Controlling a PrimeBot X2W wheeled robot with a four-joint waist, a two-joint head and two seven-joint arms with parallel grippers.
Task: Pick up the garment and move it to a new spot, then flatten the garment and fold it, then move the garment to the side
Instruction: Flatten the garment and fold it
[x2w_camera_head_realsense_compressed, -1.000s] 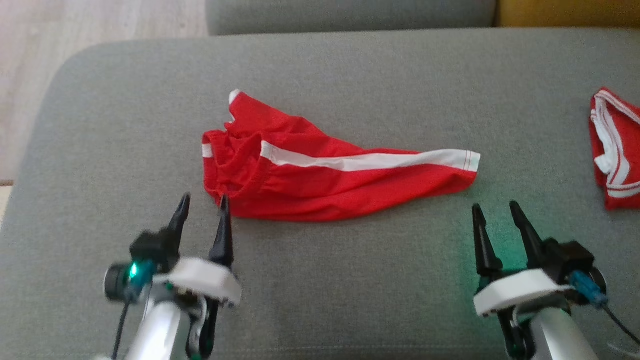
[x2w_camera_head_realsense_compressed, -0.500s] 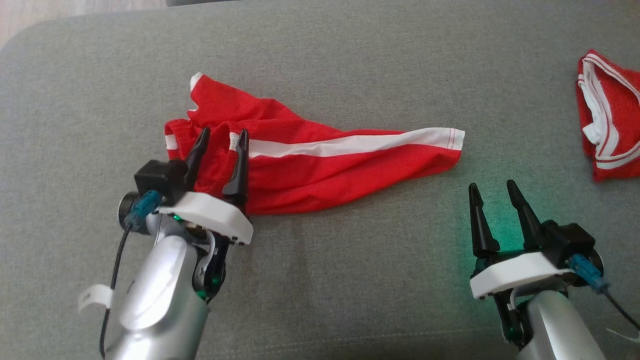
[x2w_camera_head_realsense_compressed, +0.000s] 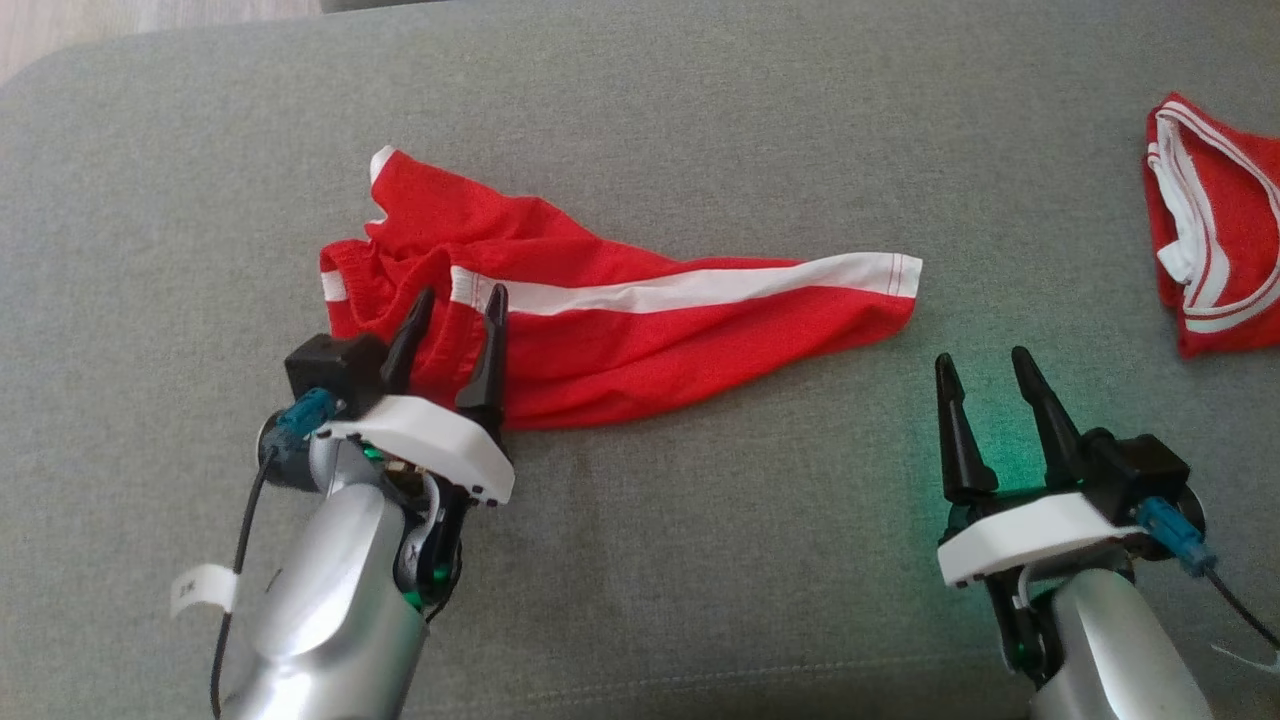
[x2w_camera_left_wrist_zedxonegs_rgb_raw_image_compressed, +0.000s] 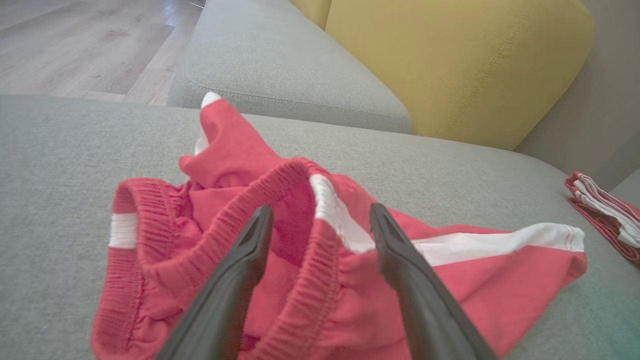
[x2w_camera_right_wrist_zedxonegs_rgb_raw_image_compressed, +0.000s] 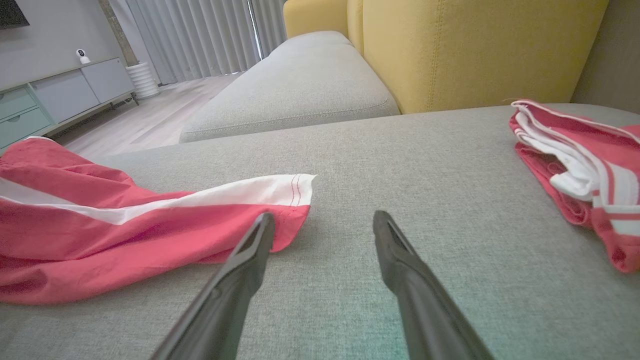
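Head view: set high, looking steeply down on the grey seat cushion (x2w_camera_head_realsense_compressed: 700, 580). The left gripper (x2w_camera_head_realsense_compressed: 461, 291) and right gripper (x2w_camera_head_realsense_compressed: 981, 354) rise from the bottom edge.

Left wrist view: low and very close, right over the waistband end of the red shorts (x2w_camera_head_realsense_compressed: 640, 330). It faces across the cushion to the yellow backrest (x2w_camera_left_wrist_zedxonegs_rgb_raw_image_compressed: 450, 65) and the wooden floor (x2w_camera_left_wrist_zedxonegs_rgb_raw_image_compressed: 75, 45).

Right wrist view: low, just above the cushion, also facing the backrest. The shorts' hem end sits at its left.

Shared:
- Head and left wrist views: the waistband.
- Head and right wrist views: the hem.
- All three views: the folded red-and-white garment (x2w_camera_head_realsense_compressed: 1215, 230) and the shorts.
- Both wrist views: the second grey cushion (x2w_camera_right_wrist_zedxonegs_rgb_raw_image_compressed: 290, 90).
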